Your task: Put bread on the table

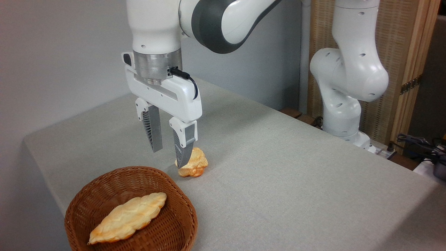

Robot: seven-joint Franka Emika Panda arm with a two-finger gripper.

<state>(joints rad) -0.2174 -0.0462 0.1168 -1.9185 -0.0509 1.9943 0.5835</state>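
A round brown wicker basket [174,223] sits at the lower left of the frame. Just beyond its far rim, near the centre, lies a small knobbly golden bun [195,164]. A woven reed screen with a wooden frame [404,66] stands at the upper right. Dark cables [418,143] trail along the right edge. A plain grey wall [52,52] fills the upper left.
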